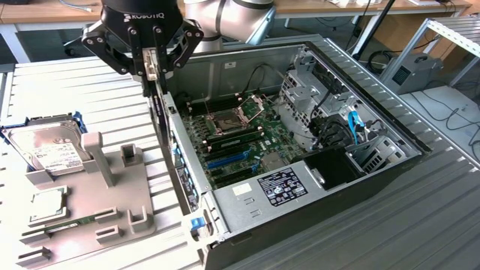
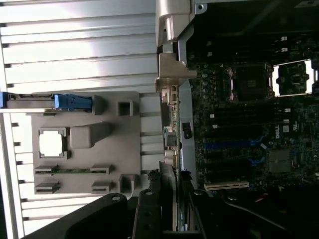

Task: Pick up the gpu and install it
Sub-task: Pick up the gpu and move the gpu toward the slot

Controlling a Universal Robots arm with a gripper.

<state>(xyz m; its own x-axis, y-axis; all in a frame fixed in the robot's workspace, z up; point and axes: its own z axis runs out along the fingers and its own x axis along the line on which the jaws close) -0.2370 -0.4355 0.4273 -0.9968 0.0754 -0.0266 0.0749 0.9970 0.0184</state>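
Now, gpu (image 1: 162,140) edge-on in tool (image 1: 152,73), close alongside case rim (image 1: 192,179).

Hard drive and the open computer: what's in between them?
In the exterior view, the grey holder with its upright posts sits between the hard drive and the computer case. So does the gpu, hanging edge-on from the gripper.

Dark hardware on pale ribbed metal
Black end effector (image 1: 150,67) and black gpu (image 1: 159,129); green motherboard (image 1: 240,132) with blue slots (image 1: 225,161); grey fixture (image 1: 98,208); silver hard drive (image 1: 34,138), white label (image 1: 51,156); desk (image 1: 75,90) striped silvery-white.
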